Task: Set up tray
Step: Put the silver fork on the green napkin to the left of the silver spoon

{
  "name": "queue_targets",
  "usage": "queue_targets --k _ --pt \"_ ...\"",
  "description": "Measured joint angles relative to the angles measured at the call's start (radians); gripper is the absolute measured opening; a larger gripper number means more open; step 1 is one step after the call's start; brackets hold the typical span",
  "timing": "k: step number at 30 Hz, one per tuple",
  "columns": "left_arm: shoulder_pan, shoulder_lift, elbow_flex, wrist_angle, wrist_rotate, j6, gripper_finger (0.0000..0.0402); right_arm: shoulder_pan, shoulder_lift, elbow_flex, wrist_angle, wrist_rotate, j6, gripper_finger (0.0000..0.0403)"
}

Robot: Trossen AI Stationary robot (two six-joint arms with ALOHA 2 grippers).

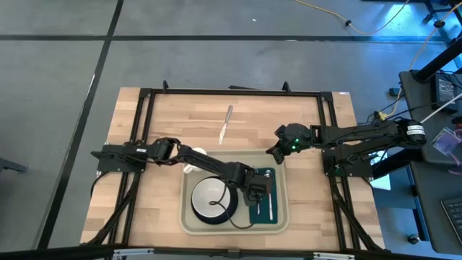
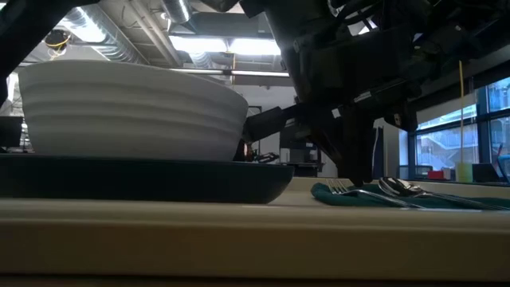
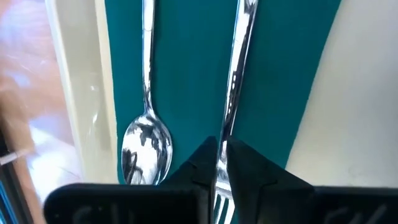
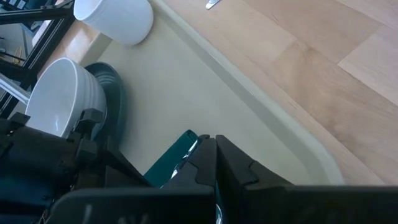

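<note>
The beige tray [image 1: 283, 217] holds a dark plate [image 2: 143, 177] with a white bowl [image 1: 211, 195] on it. A dark green napkin [image 3: 186, 74] lies along the tray's right side. On the napkin a fork [image 3: 236, 68] and a spoon [image 3: 146, 140] lie side by side, the spoon nearer the tray's right rim. My left gripper [image 3: 221, 163] is down over the napkin, shut on the fork. My right gripper [image 4: 214, 158] hangs shut and holding nothing above the tray's far right corner. A knife [image 1: 226, 123] lies on the bare table beyond the tray. My left gripper pinches the fork's neck [image 3: 224, 140], just above the tines, between its two fingertips. The fingers come steeply from above and lie across the fork. The fork lies flat on the napkin, its handle stretching away from the fingers.
A white cup [image 1: 193, 165] stands at the tray's far left corner. Black frame rails [image 1: 144, 130] run along the table's left, right and far sides. Bare wood lies between the tray and the far rail.
</note>
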Motion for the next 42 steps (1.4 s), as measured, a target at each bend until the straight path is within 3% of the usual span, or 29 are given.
queue_targets --k 8,15,23,42 --pt "0.002 0.028 0.0 0.016 0.038 0.017 0.0044 0.0 0.0 0.0 0.003 0.0 0.001 0.0003" --pt "0.003 0.028 0.0 0.015 0.039 0.035 0.0018 0.0 0.0 0.0 0.001 0.0 0.0 0.0003" --pt "-0.018 0.029 0.0 0.047 0.033 0.094 0.0025 0.0 0.0 0.0 -0.001 0.0 -0.001 0.0003" --pt "-0.056 0.029 0.0 0.052 -0.015 0.078 0.0019 0.0 0.0 0.0 -0.005 0.0 -0.001 0.0003"
